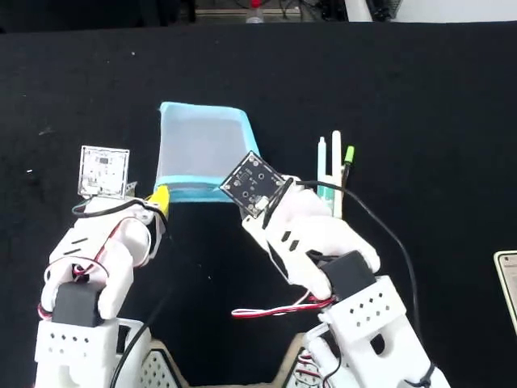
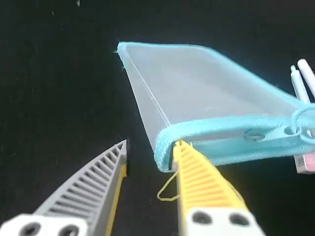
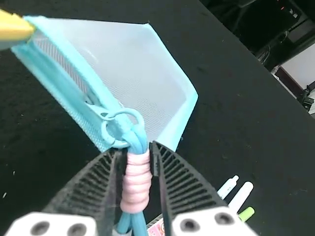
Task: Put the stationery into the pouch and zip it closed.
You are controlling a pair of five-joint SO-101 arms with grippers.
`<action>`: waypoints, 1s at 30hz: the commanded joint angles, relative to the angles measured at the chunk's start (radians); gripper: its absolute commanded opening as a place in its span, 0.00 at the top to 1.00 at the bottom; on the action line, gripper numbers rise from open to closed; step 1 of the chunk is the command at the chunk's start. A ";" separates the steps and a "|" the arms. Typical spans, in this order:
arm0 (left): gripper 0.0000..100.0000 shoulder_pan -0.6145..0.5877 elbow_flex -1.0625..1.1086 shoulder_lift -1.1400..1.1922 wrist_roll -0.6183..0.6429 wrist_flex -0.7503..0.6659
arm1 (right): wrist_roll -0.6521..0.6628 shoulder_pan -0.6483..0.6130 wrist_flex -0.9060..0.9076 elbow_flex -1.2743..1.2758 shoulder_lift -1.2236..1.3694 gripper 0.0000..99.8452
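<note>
Right gripper: jaws clenched on the zip pull cord, a pink-wrapped blue loop held between the black fingers; the cord is joined by a blue ring to the slider at the near edge of the pouch.
Left gripper: jaws released and spread; the tip of its yellow finger is set against the pouch's other near corner; the grey finger is kept apart from the fabric.
Pouch, one: translucent mesh with turquoise trim, its near side raised off the black table; its near edge is spanned by the two grippers and its body extends away from them; whether the zip is open cannot be told.
Pens, three: two white and one green-capped; laid side by side just beside the pouch on the right arm's side, outside it; partly covered by the right wrist in the high view.
Phone, one: seen at the table's right edge, well apart from the rest.
</note>
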 commanded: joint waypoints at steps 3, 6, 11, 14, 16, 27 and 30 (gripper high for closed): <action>0.82 -0.013 0.041 -0.002 0.006 -0.091 | 0.002 0.015 -0.018 -0.012 -0.031 0.99; 0.82 -0.013 0.073 -0.002 0.006 -0.129 | 0.002 0.015 -0.018 -0.012 -0.031 0.99; 0.82 -0.010 0.136 -0.002 0.005 -0.212 | 0.002 0.015 -0.018 -0.015 -0.031 0.99; 0.82 -0.008 0.173 0.000 0.005 -0.259 | 0.002 0.015 -0.018 -0.015 -0.031 0.99; 0.82 -0.008 0.186 0.000 0.006 -0.276 | 0.002 0.015 -0.018 -0.015 -0.031 0.99; 0.97 -0.007 0.018 -0.009 0.008 -0.126 | -0.089 0.014 0.084 -0.196 -0.065 0.99; 0.94 -0.007 -0.051 -0.009 0.011 -0.074 | -0.066 -0.026 0.097 -0.249 -0.047 0.99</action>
